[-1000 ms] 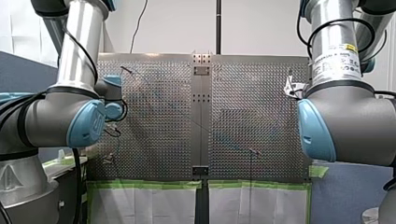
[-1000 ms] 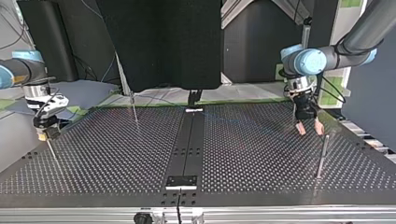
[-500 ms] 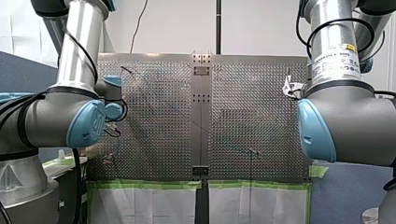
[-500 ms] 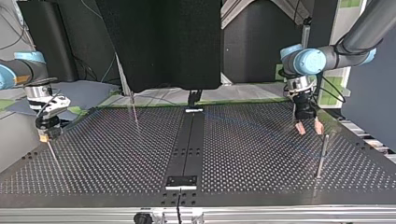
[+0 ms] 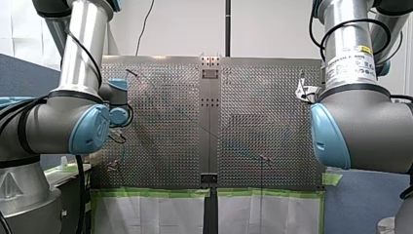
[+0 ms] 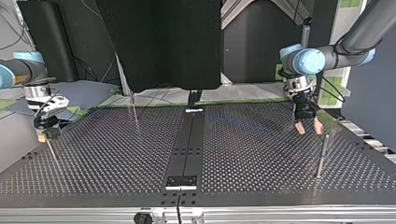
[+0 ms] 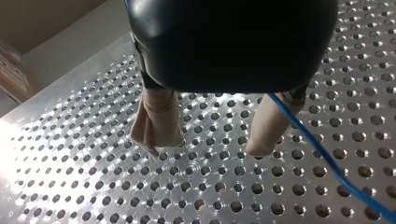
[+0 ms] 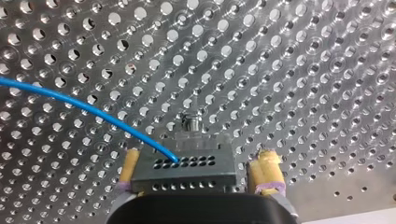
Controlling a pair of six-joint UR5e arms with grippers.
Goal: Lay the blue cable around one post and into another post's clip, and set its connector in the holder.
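- My right gripper [image 8: 198,161] (yellow pads) has the connector [image 8: 187,171] between its fingers, apparently gripped, just above the table [image 8: 303,70]. The cable [image 8: 84,105] trails away from it.
- My left gripper [image 7: 208,145] is spread wide and empty. The cable passes beside one finger, not between the two.
- Routing looks partly done. Next, I judge, the left gripper has only to move away, as the cable is already round the nearby post [image 6: 322,154].

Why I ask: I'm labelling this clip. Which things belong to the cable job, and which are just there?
Job: blue cable, connector, thin post, my left gripper with its fingers open, my right gripper.

Just there: green tape, white sheets, black screen behind the perforated table.
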